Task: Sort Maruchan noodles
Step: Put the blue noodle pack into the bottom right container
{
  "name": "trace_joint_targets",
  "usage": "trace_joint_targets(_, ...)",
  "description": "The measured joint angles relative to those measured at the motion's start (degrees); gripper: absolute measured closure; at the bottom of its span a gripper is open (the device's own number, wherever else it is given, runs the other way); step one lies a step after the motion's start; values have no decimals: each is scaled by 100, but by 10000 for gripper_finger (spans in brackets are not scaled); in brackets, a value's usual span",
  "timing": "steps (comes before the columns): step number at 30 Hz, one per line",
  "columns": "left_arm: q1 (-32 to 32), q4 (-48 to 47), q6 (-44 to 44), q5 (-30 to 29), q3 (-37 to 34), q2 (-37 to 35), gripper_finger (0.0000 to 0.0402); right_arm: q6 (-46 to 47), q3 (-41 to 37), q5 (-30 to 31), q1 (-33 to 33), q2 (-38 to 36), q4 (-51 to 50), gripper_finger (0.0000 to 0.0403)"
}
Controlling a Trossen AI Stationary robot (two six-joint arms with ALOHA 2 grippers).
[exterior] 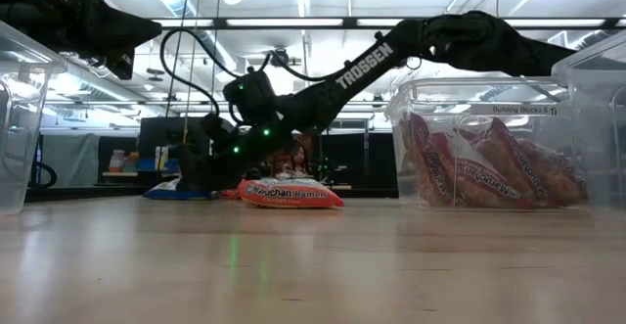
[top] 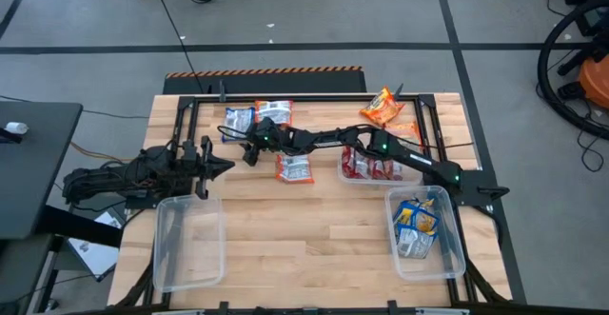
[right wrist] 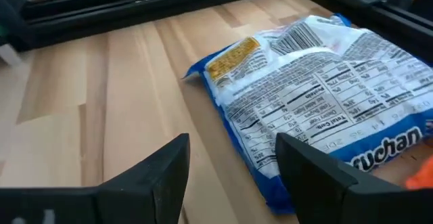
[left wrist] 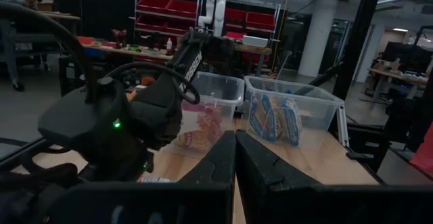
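Observation:
Several Maruchan noodle packets lie flat on the wooden table: a blue one with its printed back up, a red-and-white one beside it, a red one nearer the middle, and an orange one at the far right. My right gripper is open and low at the blue packet's near corner, one finger over bare wood, the other over the packet's edge. My left gripper is shut, holds nothing and waits at the table's left.
A clear bin holding red packets stands right of centre. Another clear bin with blue packets is at the near right. An empty clear bin sits at the near left. A black frame rail runs along the far edge.

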Motion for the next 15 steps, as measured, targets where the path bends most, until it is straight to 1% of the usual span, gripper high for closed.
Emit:
trace_joint_targets(1, -1, 0, 0, 0, 0, -2, 388, 12, 24, 166, 32, -28, -71, 183)
trace_joint_targets(4, -1, 0, 0, 0, 0, 0, 388, 19, 150, 931, 140, -111, -307, 193)
trace_joint_targets(6, 1, 0, 0, 0, 0, -1, 388, 53, 232, 1243, 188, -127, -584, 198)
trace_joint_targets(12, 0, 0, 0, 0, 0, -2, 388, 337, 231, 1374, 200, -78, -1299, 211)
trace_joint_targets(15, 0, 0, 0, 0, 0, -1, 388, 249, 229, 1349, 200, -77, -1315, 226)
